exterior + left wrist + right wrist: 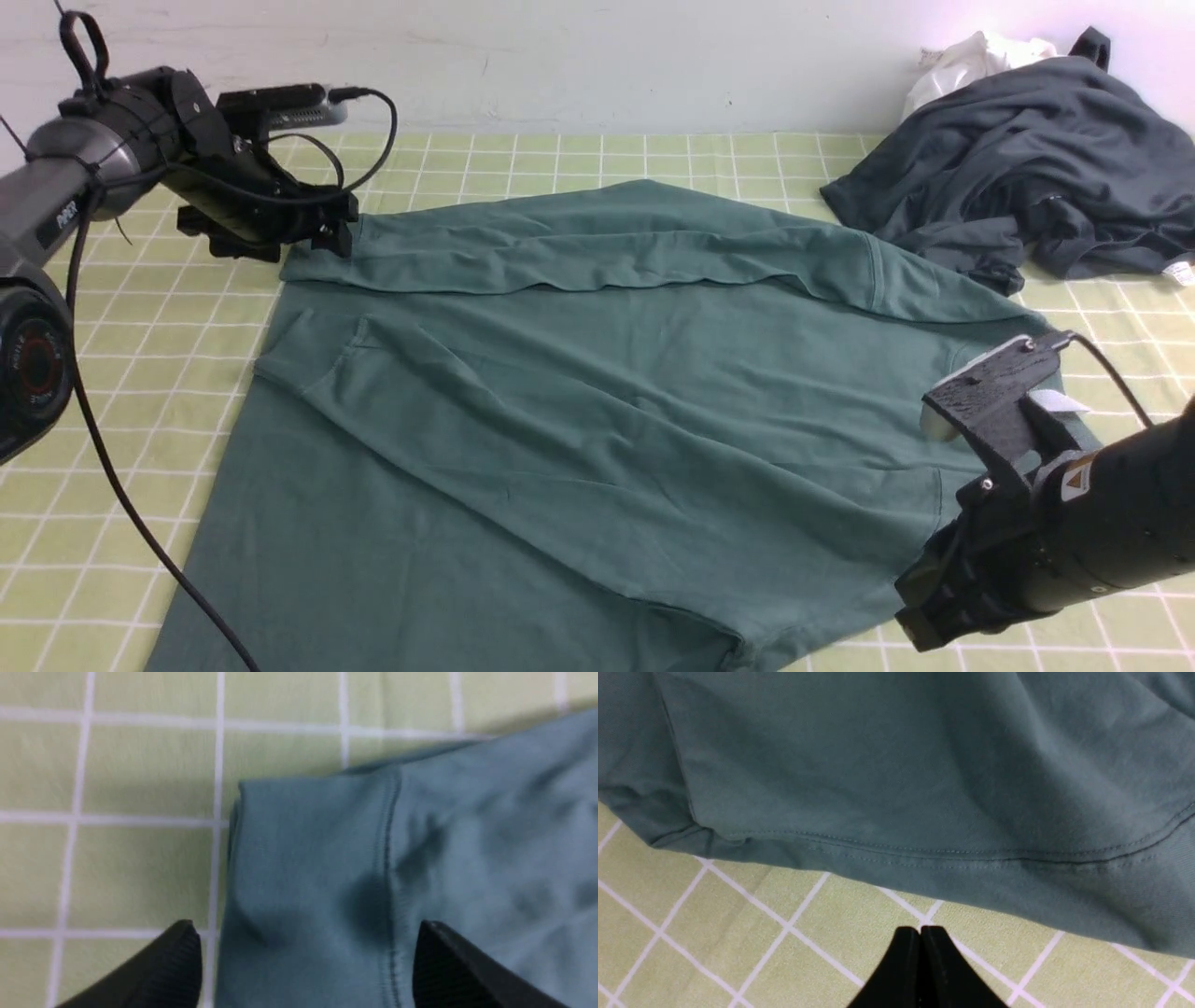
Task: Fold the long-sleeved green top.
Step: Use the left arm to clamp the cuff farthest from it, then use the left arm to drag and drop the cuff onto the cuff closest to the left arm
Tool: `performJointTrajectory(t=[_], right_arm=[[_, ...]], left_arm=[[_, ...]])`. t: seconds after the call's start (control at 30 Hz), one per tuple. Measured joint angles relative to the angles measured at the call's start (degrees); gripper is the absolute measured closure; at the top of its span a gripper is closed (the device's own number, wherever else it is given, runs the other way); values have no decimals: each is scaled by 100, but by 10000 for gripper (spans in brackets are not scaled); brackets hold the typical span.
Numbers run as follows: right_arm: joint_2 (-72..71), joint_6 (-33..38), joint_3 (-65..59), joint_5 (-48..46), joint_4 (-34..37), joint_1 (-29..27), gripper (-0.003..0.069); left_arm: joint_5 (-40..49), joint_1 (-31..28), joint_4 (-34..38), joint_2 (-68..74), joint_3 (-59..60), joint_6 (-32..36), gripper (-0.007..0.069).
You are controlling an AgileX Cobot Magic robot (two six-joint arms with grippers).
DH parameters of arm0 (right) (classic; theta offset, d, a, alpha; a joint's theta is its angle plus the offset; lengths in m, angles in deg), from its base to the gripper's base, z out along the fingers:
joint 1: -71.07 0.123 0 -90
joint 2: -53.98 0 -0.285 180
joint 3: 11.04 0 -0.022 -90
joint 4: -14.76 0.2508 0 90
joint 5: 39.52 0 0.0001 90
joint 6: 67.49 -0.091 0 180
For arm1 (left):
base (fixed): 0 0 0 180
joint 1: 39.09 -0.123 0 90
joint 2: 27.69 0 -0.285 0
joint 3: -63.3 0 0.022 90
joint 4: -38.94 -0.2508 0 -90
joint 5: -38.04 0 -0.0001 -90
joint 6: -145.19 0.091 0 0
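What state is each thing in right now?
green top: spread flat on the table, both sleeves folded across it.
left gripper: open, above the top, holding nothing.
right gripper: shut, empty, beside the top's edge.
dark grey garment: crumpled in a heap.
white cloth: bunched behind it.

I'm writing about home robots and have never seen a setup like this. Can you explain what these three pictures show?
It is a robot with two arms, each ending in a two-fingered gripper. The wide picture looks forward from between the arms. The other two come from a camera on each wrist. On the checked tablecloth lies a green long-sleeved top, with both sleeves folded across it. A dark grey garment and a white cloth are heaped at the far right. The left gripper stands open over one sleeve's cuff. The right gripper is shut, over bare tablecloth beside the top's edge. Neither holds anything.
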Motion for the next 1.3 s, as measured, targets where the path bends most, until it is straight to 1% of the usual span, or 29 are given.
performJointTrajectory(t=[0.07,0.1,0.13,0.23,0.27,0.3,0.33,0.47,0.6,0.63,0.67,0.73,0.8,0.9,1.0,1.03,1.13,1.2,1.3], right_arm=[[71,0,0,0,37,0,669],[71,0,0,0,53,0,669],[71,4,0,0,81,0,669],[71,4,5,-6,86,0,669],[71,4,5,-11,86,0,669],[71,4,11,-11,97,0,669],[71,4,16,-17,103,0,669],[71,4,16,-27,103,0,669],[71,4,20,-51,150,0,669],[71,4,20,-84,181,0,669],[71,4,20,-124,200,0,669],[71,6,20,-210,214,0,669],[64,18,20,-330,214,0,669],[-29,83,20,-477,229,0,669],[-120,151,20,-510,234,0,669],[-233,159,20,-524,234,0,669],[-396,165,20,-475,259,0,669],[-470,171,20,-423,317,0,669],[-535,229,20,-408,407,0,669]], left_arm=[[59,0,-86,56,-7,-67,186],[68,0,-114,56,-16,-84,217],[85,0,-183,56,-38,-106,302],[228,0,-272,1,-37,-147,481],[258,0,-278,-11,-37,-147,507],[370,0,-293,-72,-50,-147,569],[503,0,-298,-150,-80,-141,590],[854,0,-305,-350,-172,-86,598],[1589,0,-305,-611,-304,-39,597],[2052,0,-290,-655,-318,-10,597],[2286,0,-270,-669,-318,48,597],[2433,5,-264,-749,-197,140,597],[2453,37,-283,-971,161,273,597],[2453,128,-454,-1679,1224,389,597],[2453,188,-630,-2153,1962,413,597],[2458,206,-744,-2623,2717,413,597],[2360,206,-853,-3209,3692,396,597],[2174,206,-859,-3419,4060,396,595],[2022,206,-890,-3564,4384,396,560]])
